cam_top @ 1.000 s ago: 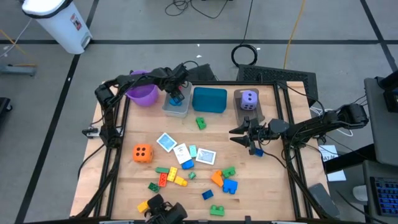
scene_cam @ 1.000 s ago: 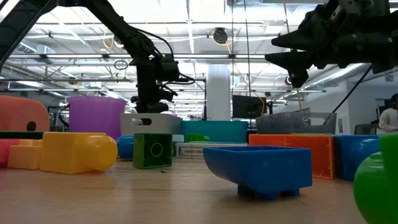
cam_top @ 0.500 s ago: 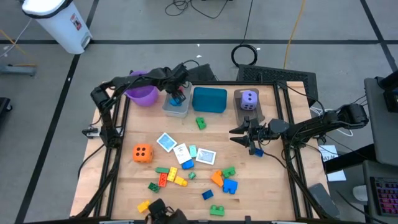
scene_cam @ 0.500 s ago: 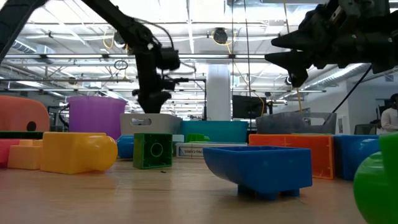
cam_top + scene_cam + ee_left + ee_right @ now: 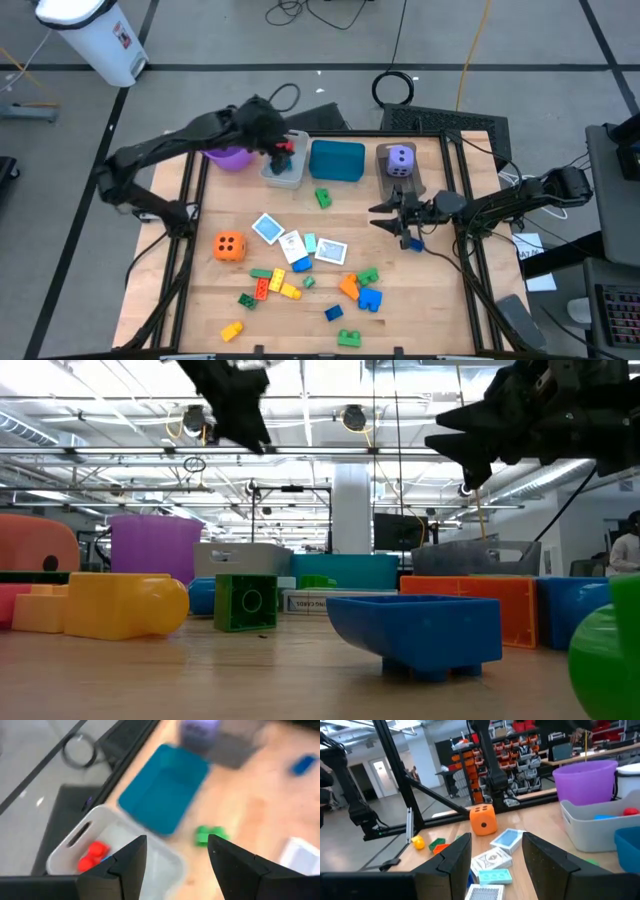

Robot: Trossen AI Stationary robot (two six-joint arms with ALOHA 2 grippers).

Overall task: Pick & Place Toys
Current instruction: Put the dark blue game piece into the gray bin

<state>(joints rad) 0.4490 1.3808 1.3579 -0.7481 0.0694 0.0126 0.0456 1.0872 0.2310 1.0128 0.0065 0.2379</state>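
Note:
My left gripper [image 5: 279, 150] is open and empty, high above the grey bin [image 5: 285, 176]. A red brick [image 5: 92, 856] lies in that bin. My right gripper [image 5: 378, 216] is open and empty, above the table's right half, pointing toward the left edge. The purple die [image 5: 400, 160] sits in the brown bin at the far right. The orange die [image 5: 229, 245] rests on the table at the left. Cards [image 5: 295, 243] lie in the middle, a green brick [image 5: 322, 197] lies before the teal bin [image 5: 337, 160], and several bricks [image 5: 360, 290] lie near the front edge.
The purple bucket [image 5: 228, 155] stands left of the grey bin at the far edge. A blue brick [image 5: 414, 243] lies under my right arm. A yellow brick [image 5: 232, 330] lies at the near left. A black frame runs along the table's sides.
My left gripper has risen from the grey bin, going up out of the bin's level in the low view, and its arm has swung toward the table's left edge. My right gripper has kept still.

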